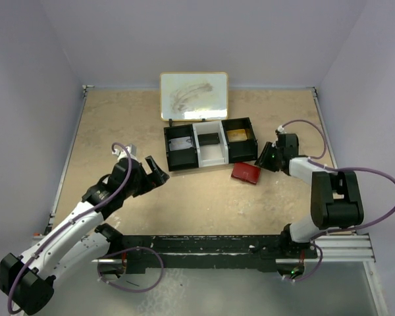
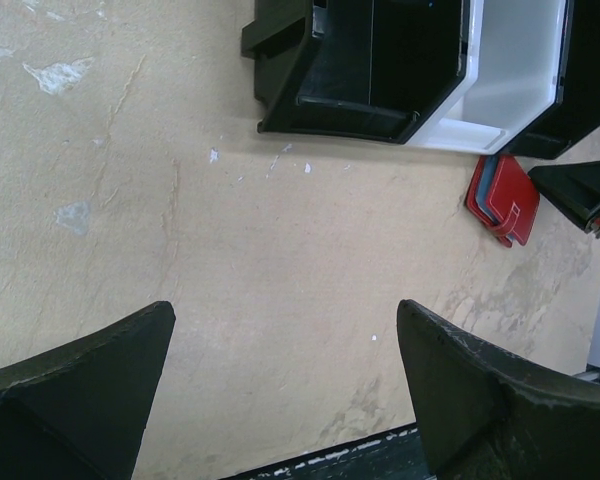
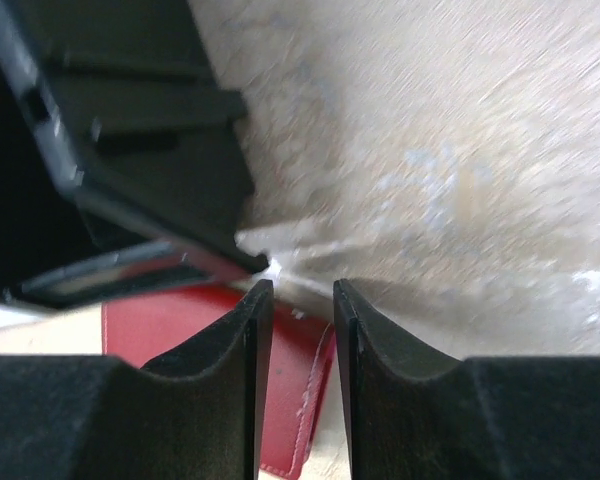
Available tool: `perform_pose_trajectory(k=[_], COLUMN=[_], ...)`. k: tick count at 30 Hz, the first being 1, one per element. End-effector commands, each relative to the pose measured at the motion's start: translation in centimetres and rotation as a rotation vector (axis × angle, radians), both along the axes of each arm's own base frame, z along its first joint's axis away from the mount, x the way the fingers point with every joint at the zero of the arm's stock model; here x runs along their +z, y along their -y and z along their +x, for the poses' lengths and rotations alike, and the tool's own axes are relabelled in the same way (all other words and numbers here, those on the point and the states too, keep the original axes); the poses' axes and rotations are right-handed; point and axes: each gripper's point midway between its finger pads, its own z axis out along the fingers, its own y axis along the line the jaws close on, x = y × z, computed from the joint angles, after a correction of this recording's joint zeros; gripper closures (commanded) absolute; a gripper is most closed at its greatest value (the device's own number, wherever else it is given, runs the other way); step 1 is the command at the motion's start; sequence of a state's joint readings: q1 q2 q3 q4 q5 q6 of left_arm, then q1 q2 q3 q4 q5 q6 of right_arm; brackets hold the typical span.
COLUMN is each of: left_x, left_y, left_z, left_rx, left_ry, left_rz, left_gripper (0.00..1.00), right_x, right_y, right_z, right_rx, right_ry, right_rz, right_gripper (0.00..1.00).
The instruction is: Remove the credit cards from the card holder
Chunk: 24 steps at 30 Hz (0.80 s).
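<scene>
Hovering beside red card holder (image 1: 245, 173), right hand (image 1: 263, 160)

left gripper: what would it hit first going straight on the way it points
Likely the table, as the left gripper tilts down; otherwise the black tray. Depth unclear.

Matt, mottled stone-look table (image 1: 118, 197) with pale scuffs, smooth red leather-like card holder (image 1: 245, 173), slightly glossy black-and-white plastic tray (image 1: 181, 164), matt black plastic left tool (image 2: 285, 385) and right tool (image 3: 294, 320)
</scene>
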<state>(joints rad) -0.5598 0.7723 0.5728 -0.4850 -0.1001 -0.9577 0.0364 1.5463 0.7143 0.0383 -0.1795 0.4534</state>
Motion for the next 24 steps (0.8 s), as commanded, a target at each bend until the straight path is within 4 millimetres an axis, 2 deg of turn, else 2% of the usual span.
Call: perform_pose_trajectory(k=[1, 8, 12, 14, 16, 20, 24], left_x=[0.9, 0.3, 0.2, 0.1, -0.2, -1.1, -2.5], left_y=[0.8, 2.1, 3.4, 4.3, 5.5, 8.9, 12.0], left_z=[0.7, 0.8, 0.7, 0.7, 0.6, -0.1, -0.5], left_rx=[-0.015, -0.034, -0.059, -0.074, -0.091, -0.147, -0.195], left_ry=[0.049, 0.042, 0.046, 0.052, 0.053, 0.059, 0.05], left_rz=[-0.033, -0.083, -0.108, -0.123, -0.132, -0.124, -0.081], left_gripper=[0.1, 0.1, 0.1, 0.11, 0.12, 0.14, 0.17], right_x=[-2.0, -2.6, -1.2, -0.2, 1.2, 4.0, 3.9], right_y=[-2.9, -8.1, -11.4, -12.1, -12.2, -13.7, -15.6], right_z=[-4.9, -10.7, -13.1, -13.6, -13.2, -12.5, -13.8], right_rx=[0.057, 0.164, 0.267, 0.297, 0.31, 0.358, 0.432], right_ry=[-0.096, -0.157, -0.13, -0.106, -0.057, 0.044, 0.019], right_rz=[0.066, 0.109, 0.128, 0.131, 0.139, 0.223, 0.343], right_gripper=[0.66, 0.66, 0.66, 0.64, 0.62, 0.57, 0.54])
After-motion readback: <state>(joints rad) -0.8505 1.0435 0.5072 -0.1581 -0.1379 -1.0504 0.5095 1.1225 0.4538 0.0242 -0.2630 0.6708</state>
